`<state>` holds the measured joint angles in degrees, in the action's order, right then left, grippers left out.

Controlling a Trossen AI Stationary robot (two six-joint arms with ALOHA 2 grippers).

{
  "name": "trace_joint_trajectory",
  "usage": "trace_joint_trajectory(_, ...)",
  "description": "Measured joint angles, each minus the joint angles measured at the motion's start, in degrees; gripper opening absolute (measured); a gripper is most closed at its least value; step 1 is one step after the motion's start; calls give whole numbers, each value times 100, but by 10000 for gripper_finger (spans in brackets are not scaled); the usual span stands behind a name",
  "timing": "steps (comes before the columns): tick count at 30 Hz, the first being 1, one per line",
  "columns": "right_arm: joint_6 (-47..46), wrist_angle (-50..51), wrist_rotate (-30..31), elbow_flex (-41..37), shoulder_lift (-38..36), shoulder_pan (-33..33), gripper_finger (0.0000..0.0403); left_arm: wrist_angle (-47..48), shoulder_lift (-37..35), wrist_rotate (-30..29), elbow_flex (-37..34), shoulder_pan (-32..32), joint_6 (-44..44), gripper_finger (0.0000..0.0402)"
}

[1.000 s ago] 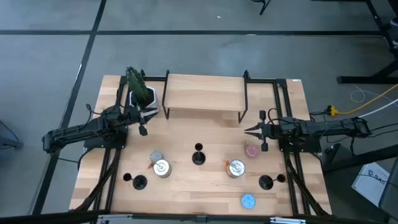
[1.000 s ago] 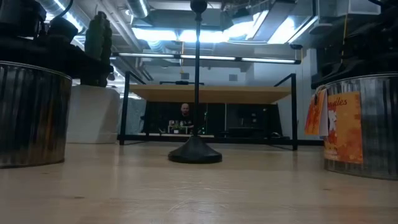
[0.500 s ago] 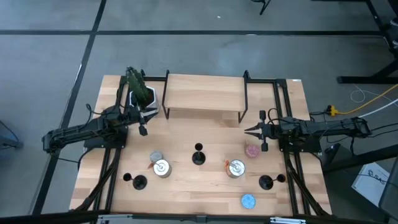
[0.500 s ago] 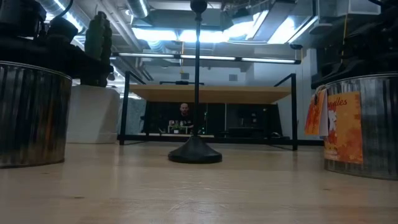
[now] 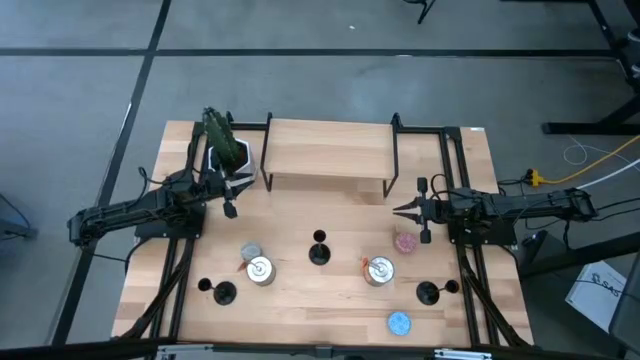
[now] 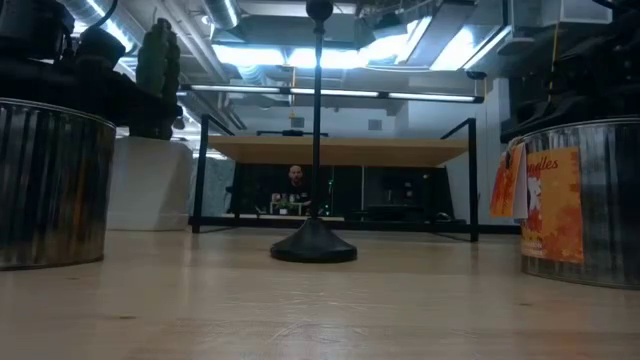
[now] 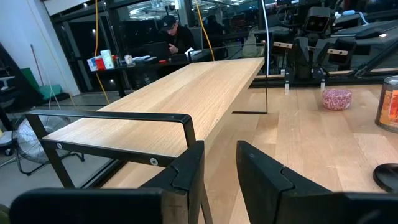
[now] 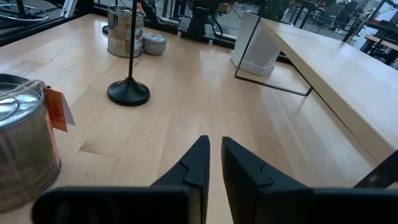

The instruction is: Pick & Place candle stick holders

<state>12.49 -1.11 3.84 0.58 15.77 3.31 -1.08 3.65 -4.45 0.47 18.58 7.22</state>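
Pale wood worktop [image 5: 320,290] carries three matte-black candle stick holders: one at centre [image 5: 319,251], one toward 7 o'clock [image 5: 223,293], one toward 5 o'clock [image 5: 428,293]. Two round silver tins [image 5: 260,270] flank the centre holder; the right tin's orange label [image 6: 551,205] shows lettering too partial to read. At 9 o'clock, left end effector [image 5: 231,198] hangs with fingers slightly parted, empty. At 3 o'clock, right end effector [image 5: 411,221] likewise, narrowly parted, gripping nothing.

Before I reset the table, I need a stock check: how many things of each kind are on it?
Candle stick holders: 3
Silver tins: 2
Small round discs: 3
Potted plant: 1
Wooden shelf: 1
Total: 10
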Motion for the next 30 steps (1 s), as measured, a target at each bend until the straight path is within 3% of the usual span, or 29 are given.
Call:
trace_joint_trajectory(26, -13, 0, -1, 2, 0, -2, 45, 0, -1, 0, 0, 1, 0, 88)
trace_joint_trajectory(30, -1401, -19, -407, 2, 0, 0, 45, 0, 0, 0, 2, -1, 0, 88)
